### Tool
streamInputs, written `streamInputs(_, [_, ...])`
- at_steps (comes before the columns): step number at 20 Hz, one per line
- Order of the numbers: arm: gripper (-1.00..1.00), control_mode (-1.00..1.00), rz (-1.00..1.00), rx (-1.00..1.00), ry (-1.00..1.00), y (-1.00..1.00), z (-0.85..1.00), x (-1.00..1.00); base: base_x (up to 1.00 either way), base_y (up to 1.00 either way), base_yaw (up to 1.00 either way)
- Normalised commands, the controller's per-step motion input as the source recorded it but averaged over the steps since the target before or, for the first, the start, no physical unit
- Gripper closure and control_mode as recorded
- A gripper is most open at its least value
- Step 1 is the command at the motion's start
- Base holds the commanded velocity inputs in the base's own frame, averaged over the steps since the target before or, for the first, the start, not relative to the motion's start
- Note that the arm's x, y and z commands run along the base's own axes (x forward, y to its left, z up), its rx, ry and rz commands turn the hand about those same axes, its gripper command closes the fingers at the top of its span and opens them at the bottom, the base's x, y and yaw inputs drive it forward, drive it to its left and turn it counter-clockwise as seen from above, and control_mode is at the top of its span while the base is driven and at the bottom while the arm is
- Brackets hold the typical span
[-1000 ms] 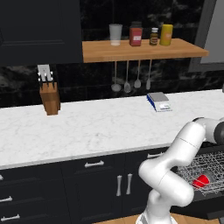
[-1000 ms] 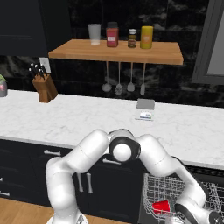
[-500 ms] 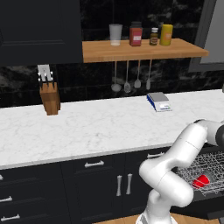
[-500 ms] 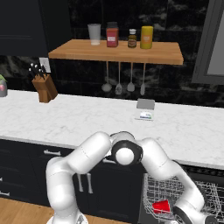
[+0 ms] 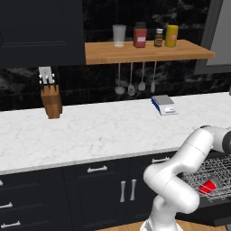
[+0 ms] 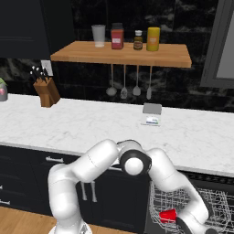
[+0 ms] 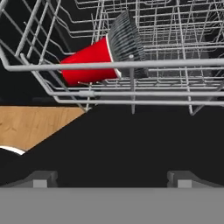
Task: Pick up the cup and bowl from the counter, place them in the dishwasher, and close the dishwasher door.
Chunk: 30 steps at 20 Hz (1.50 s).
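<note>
White marble worktop: knife block at left, blue scale at right. Wooden shelf above carries a pale tumbler, three jars; four utensils hang beneath. Wire rack at lower right holds a red cup on its side.

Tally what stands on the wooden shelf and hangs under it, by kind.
Tumbler: 1
Jars: 3
Hanging utensils: 4
Total: 8
</note>
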Motion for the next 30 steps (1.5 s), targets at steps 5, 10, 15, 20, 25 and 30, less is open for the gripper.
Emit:
streamInputs(5, [-1.00,-1.00,-0.03,-0.12,-0.03,0.00,-0.41,0.37,0.00,0.00,0.00])
streamInputs(10, [-1.00,-1.00,0.00,-0.05,-0.10,0.00,-0.32,0.70,0.00,0.00,0.00])
streamInputs(15, [-1.00,-1.00,0.00,-0.05,-0.13,-0.01,-0.38,0.66,0.00,0.00,0.00])
streamInputs(20, [-1.00,-1.00,0.00,-0.12,-0.11,0.00,-0.15,0.71,0.00,0.00,0.00])
streamInputs(25, [-1.00,-1.00,0.00,-0.13,-0.01,0.00,0.06,0.79,0.00,0.00,0.00])
streamInputs(30, [-1.00,-1.00,0.00,-0.02,-0.06,0.01,0.04,0.91,0.00,0.00,0.00])
